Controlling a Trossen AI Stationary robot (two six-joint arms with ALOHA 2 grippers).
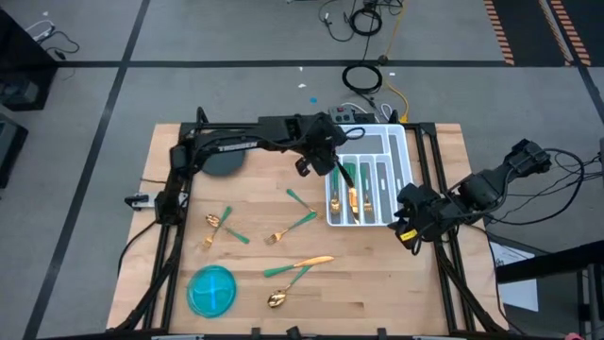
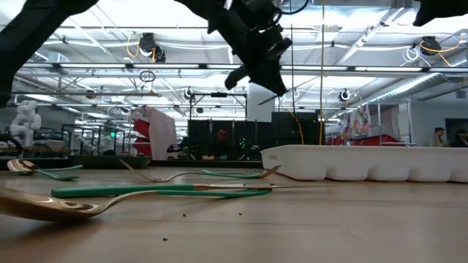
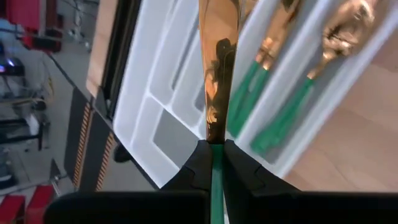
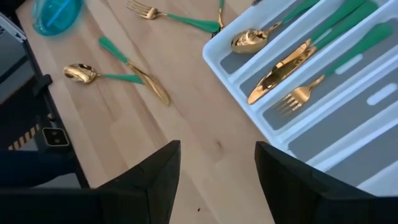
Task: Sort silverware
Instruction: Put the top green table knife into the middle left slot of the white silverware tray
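The wooden table point(image 1: 377, 283) carries everything. At its far right part lies the white compartmented tray point(image 1: 396, 142), with long narrow slots side by side. The left arm reaches from the left side across the far part of the table, and the left gripper point(image 1: 326, 161) hangs above the tray's left edge. Its fingers point(image 3: 198, 167) are closed tightly on the teal handle of a gold knife point(image 3: 217, 68), and the blade points away from the wrist, over the tray's slots. In the low view this gripper point(image 2: 262, 73) is clearly above the tray point(image 2: 365, 162), not touching it.

The right arm waits at the right edge of the table, and the right gripper point(image 1: 408, 227) is just beside the tray's near right corner. Its fingers point(image 4: 149, 180) stand partly open and hold nothing.

A round blue bowl point(image 1: 212, 291) sits at the near left part of the table, well apart from the tray.

Inside the tray, in separate slots, lie a spoon point(image 4: 258, 37), two knives point(image 4: 283, 67) and a fork point(image 4: 305, 93), all with green handles.

Loose silverware is still on the wood: a fork point(image 1: 293, 229) near the middle, a knife point(image 1: 300, 264) and a spoon point(image 1: 283, 291) crossing each other nearer the front, and a small group point(image 1: 219, 227) to the left, where I cannot tell which kinds they are.
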